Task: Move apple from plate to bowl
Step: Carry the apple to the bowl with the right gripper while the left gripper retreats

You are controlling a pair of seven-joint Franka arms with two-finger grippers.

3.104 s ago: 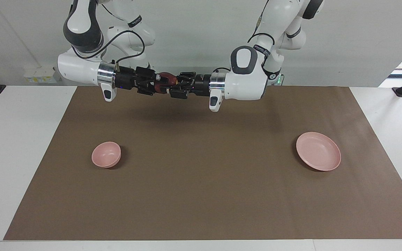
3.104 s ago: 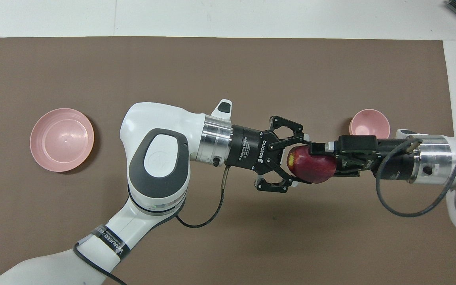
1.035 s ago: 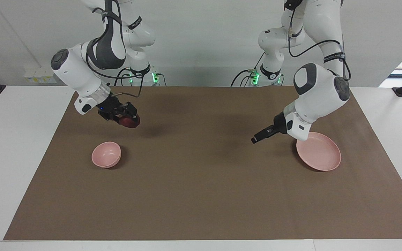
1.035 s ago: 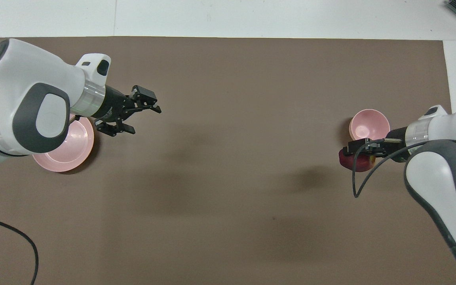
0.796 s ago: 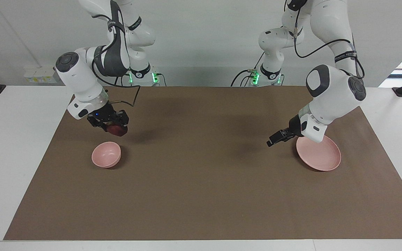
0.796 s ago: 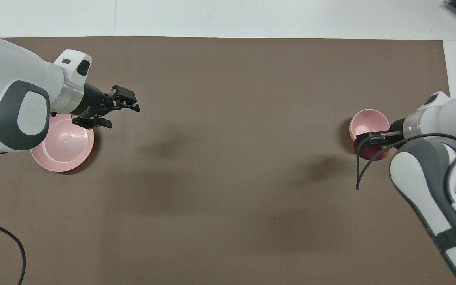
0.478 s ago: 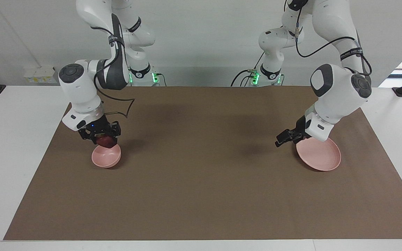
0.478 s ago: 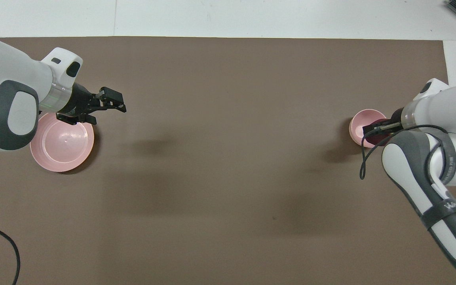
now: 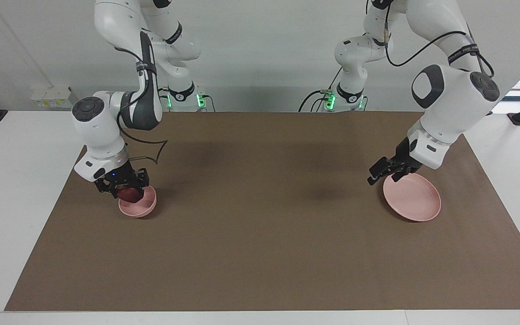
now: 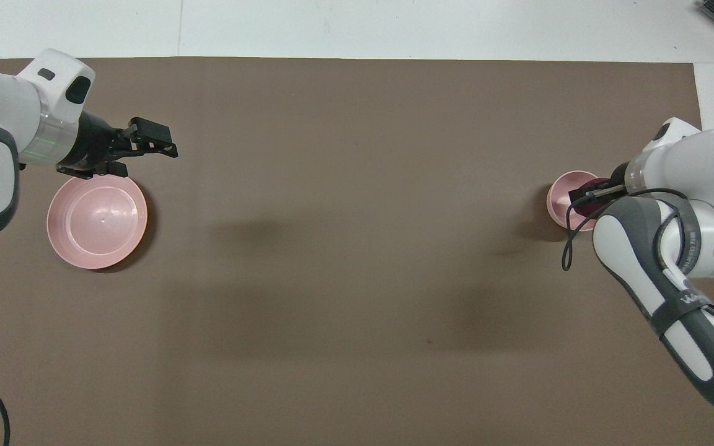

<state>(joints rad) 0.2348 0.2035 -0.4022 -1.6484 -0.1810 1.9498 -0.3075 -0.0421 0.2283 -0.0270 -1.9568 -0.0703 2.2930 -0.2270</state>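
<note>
You have the right end effector (image 9: 127, 193) down at the bowl (image 9: 145, 207), clamped on the apple (image 9: 127, 194); the apple sits low at the bowl's rim, on the side toward the right arm's end of the desk (image 9: 16, 180), and in the facing view it looks partly inside the bowl, though you cannot tell whether it touches the bottom. From overhead, you see only a sliver of dark red apple (image 10: 592, 207) under the right end effector (image 10: 587, 199), at the edge of the bowl (image 10: 561, 197) that lies toward the right arm's end. The bowl stands on the brown mat (image 9: 260, 234) toward the right arm's end of the desk. Your left end effector (image 9: 384, 171) hangs in the air with its fingers apart and nothing between them, over the mat just beside the plate (image 9: 415, 201), at the plate's edge that is nearer to the robots in the facing view. Overhead, the left end effector (image 10: 140, 148) shows its two fingers spread, pointing toward the middle of the mat (image 10: 357, 248), with the plate (image 10: 96, 223) bare beneath and beside the wrist. The plate lies flat toward the left arm's end of the desk, well apart from the bowl.
</note>
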